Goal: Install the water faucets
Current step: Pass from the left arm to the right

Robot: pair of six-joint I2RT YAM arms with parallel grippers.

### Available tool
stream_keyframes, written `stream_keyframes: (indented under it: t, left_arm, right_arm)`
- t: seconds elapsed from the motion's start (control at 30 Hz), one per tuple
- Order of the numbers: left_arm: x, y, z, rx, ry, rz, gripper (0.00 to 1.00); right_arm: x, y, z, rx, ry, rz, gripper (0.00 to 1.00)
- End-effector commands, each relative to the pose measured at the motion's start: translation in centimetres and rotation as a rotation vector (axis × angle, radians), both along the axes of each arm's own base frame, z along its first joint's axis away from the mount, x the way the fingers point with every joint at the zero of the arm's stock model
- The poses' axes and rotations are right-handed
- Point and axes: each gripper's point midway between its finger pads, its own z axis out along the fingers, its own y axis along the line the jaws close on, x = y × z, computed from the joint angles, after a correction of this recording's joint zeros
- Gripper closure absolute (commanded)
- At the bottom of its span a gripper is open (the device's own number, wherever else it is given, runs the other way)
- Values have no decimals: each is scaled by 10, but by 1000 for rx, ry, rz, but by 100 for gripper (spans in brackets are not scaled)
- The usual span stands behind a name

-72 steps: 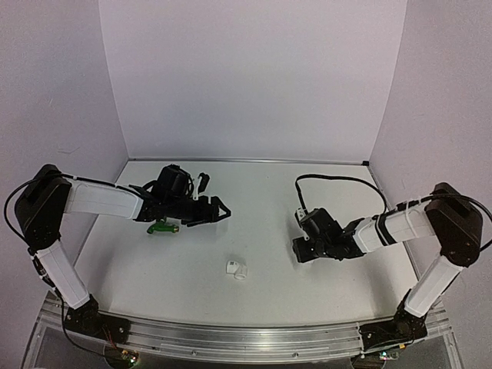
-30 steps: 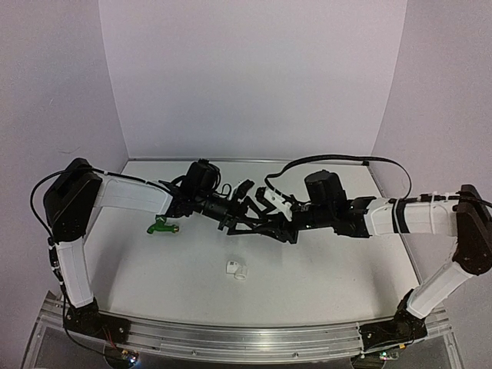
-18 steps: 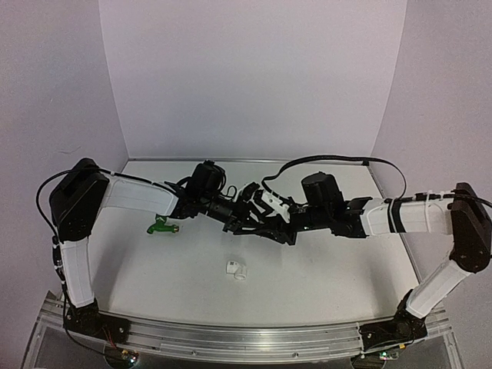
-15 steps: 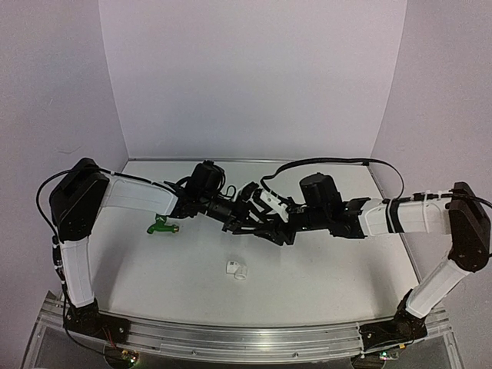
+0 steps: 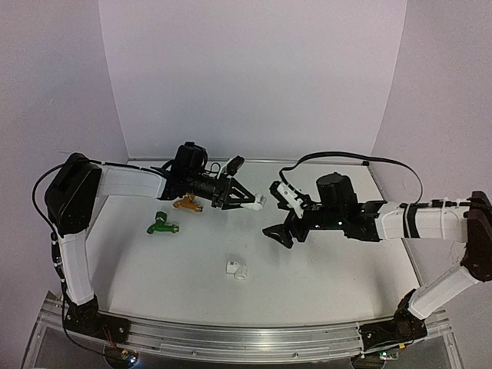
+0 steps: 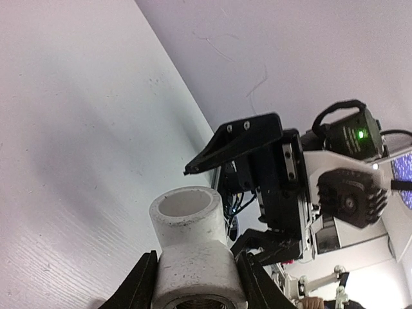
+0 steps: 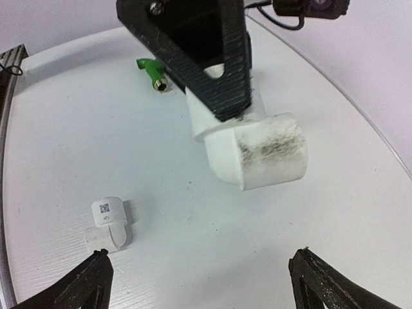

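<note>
The green water faucet (image 5: 163, 224) lies on the table at the left, with the orange-yellow water faucet (image 5: 187, 203) just behind it, partly under my left arm. The green one also shows far off in the right wrist view (image 7: 153, 72). My left gripper (image 5: 247, 202) is shut on a white pipe fitting (image 5: 261, 202), held above the table's middle; its fingers clamp the fitting's body (image 6: 196, 254) on both sides. My right gripper (image 5: 280, 214) stands wide open just right of that fitting (image 7: 257, 151), holding nothing, its midpoint (image 7: 203, 280) over bare table.
A second white pipe fitting (image 5: 237, 270) with a code label lies on the table in front of the grippers, also seen at lower left in the right wrist view (image 7: 109, 222). White walls close in the table at the back and both sides.
My right gripper has let go of the white fitting, opened wide and drawn back to the right. My left gripper now holds the fitting and has pulled slightly left, uncovering the orange-yellow faucet.
</note>
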Motion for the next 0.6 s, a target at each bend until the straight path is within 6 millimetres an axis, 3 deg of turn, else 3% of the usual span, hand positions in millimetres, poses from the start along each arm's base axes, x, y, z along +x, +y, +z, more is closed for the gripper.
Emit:
stream_keyframes:
  t: [0.0,0.17,0.27,0.57]
  left_arm:
    - [-28,-13,58,-153,-144,-181,100]
    - [-52,-29,70,-186,-145,-276,100]
    - [-56,-32,78,-193,-143,-283,100]
    - [-64,-33,91,-232,-126,-310,100]
  right_arm:
    - [-8,1,51,113,-142,79,5]
    - [-7,3,79,160,-266,153,12]
    - [-8,2,91,187,-311,183,16]
    - [-21,4,106,237,-378,252,33]
